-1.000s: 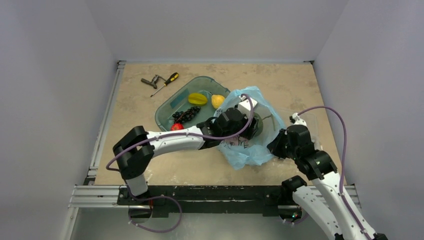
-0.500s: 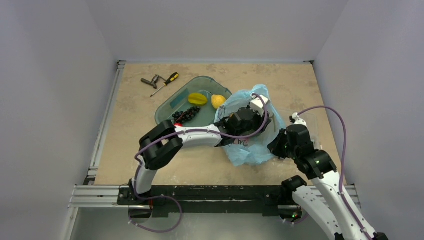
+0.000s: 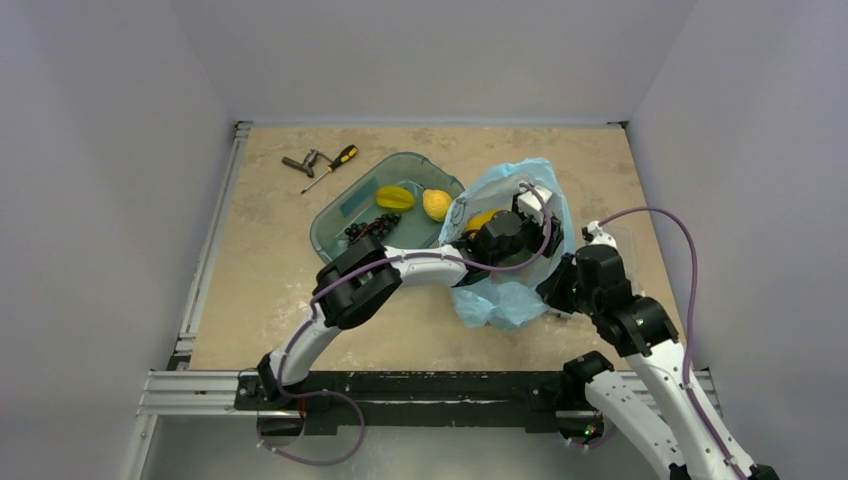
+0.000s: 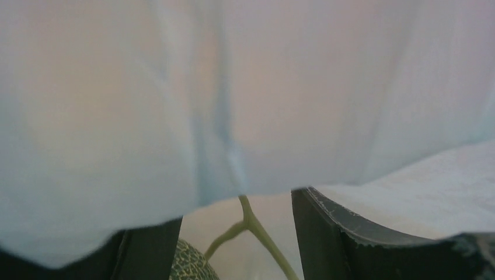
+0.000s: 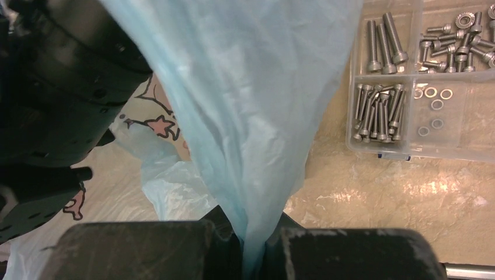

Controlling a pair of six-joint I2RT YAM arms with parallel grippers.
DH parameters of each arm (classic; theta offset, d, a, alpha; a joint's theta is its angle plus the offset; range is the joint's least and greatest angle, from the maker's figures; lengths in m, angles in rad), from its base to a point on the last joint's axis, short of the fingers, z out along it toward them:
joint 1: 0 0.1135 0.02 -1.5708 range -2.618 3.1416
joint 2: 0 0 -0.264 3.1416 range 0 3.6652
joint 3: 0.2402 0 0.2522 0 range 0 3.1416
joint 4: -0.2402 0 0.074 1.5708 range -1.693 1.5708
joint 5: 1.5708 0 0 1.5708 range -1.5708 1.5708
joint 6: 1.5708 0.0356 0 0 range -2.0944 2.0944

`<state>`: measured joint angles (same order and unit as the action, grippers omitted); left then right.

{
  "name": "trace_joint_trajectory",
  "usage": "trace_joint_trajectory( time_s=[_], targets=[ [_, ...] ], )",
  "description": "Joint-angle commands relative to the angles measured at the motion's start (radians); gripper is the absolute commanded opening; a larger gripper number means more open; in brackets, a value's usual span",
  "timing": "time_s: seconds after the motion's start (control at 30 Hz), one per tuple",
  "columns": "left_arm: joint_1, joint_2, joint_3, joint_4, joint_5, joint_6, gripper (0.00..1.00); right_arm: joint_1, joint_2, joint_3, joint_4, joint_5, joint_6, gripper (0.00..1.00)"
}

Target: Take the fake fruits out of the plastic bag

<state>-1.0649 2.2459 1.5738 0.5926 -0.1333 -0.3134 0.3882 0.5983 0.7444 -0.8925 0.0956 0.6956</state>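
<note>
Left gripper [image 4: 236,213] sits deeper in the bag [image 3: 505,300] than a second ago. The arm has swung its elbow rightwards and stretched out, and the wrist has travelled from the bag's near side towards its far end. Its fingers [image 4: 318,245] stand apart and hold nothing. On its wrist view, film drapes over them, and between them I see a corner of the green fruit [image 4: 190,263] and its pale stem [image 4: 257,230]. So that fruit lies just ahead of the spread jaws, low in the bag and not yet gripped.

The push has also opened the mouth. On the top view a yellow patch that I take for the mango [image 3: 481,220] shows at the wrist's left, where film and the wrist covered it half a second ago. Both fruits look to be inside, so neither is out yet.

Right gripper [image 5: 254,242] is clenched on a gathered fold of the bag and draws it taut towards the right. It has barely shifted, which keeps the mouth open for the reach. Beside it lies the screw box [image 5: 408,76].
</note>
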Motion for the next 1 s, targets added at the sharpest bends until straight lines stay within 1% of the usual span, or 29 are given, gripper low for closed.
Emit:
trace_joint_trajectory(
  time_s=[0.0, 0.13, 0.17, 0.27, 0.33, 0.37, 0.43, 0.5, 0.53, 0.63, 0.67, 0.73, 0.83, 0.97],
  targets=[
    [0.007, 0.111, 0.118, -0.055, -0.014, -0.037, 0.63, 0.006, 0.015, 0.070, 0.006, 0.016, -0.005, 0.00],
    [0.009, 0.166, 0.186, -0.124, -0.072, -0.028, 0.50, 0.006, 0.012, 0.091, -0.011, 0.022, -0.003, 0.00],
    [0.012, 0.167, 0.181, -0.125, -0.086, -0.025, 0.49, 0.006, 0.009, 0.097, -0.016, 0.032, -0.003, 0.00],
    [0.035, 0.125, 0.123, -0.150, -0.130, -0.041, 0.48, 0.006, -0.003, 0.127, -0.053, 0.086, -0.008, 0.00],
    [0.072, 0.089, 0.084, -0.180, -0.093, -0.079, 0.49, 0.006, -0.023, 0.137, -0.061, 0.111, -0.007, 0.00],
    [0.084, 0.069, 0.071, -0.221, -0.081, -0.098, 0.49, 0.006, -0.034, 0.138, -0.059, 0.114, -0.002, 0.00],
    [0.108, 0.019, 0.074, -0.361, -0.085, -0.133, 0.49, 0.006, -0.059, 0.138, -0.057, 0.132, 0.006, 0.00],
    [0.125, -0.028, 0.051, -0.420, -0.085, -0.136, 0.49, 0.006, -0.082, 0.139, -0.065, 0.172, 0.014, 0.00],
    [0.129, -0.067, 0.016, -0.405, -0.079, -0.137, 0.50, 0.006, -0.094, 0.135, -0.070, 0.186, 0.028, 0.00],
    [0.132, -0.170, -0.133, -0.278, -0.013, -0.100, 0.51, 0.006, -0.114, 0.096, -0.051, 0.170, 0.039, 0.00],
    [0.132, -0.201, -0.170, -0.258, 0.007, -0.101, 0.51, 0.006, -0.103, 0.080, -0.059, 0.172, 0.052, 0.00],
    [0.130, -0.255, -0.231, -0.240, 0.040, -0.100, 0.51, 0.006, -0.086, 0.046, -0.052, 0.121, 0.063, 0.00],
    [0.125, -0.299, -0.300, -0.221, 0.055, -0.106, 0.53, 0.006, -0.058, -0.004, -0.021, 0.054, 0.065, 0.00],
    [0.117, -0.300, -0.361, -0.187, 0.048, -0.117, 0.53, 0.006, -0.014, -0.045, 0.036, -0.037, 0.021, 0.00]
  ],
)
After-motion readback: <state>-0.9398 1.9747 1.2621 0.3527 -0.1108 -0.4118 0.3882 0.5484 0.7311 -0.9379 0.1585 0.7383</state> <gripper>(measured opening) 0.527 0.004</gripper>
